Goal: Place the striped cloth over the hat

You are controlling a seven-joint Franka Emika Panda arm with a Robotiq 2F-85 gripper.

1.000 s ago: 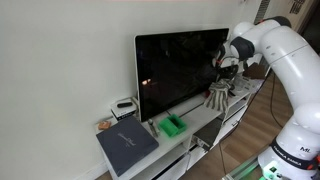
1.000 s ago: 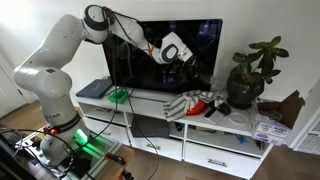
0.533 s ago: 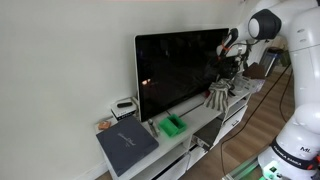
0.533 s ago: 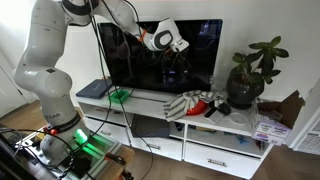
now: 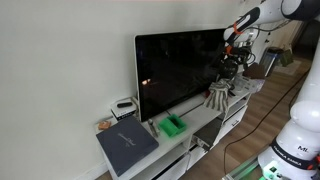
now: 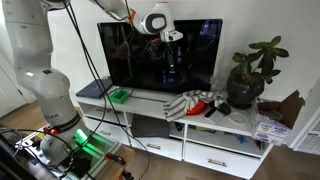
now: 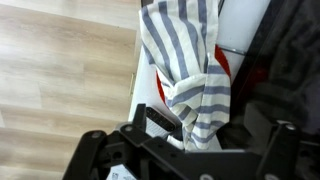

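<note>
Drape check: striped cloth point(image 7: 188, 70) sits over the hat point(image 7: 223, 65), red edge peeking; the hand point(image 6: 170, 45) hangs wide and empty above. We'd pull away slowly, clear of the TV screen point(image 6: 140, 55).

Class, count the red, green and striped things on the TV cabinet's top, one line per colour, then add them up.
Red: 1, the hat
Green: 2, the box and the potted plant
Striped: 1, the cloth
Total: 4
</note>
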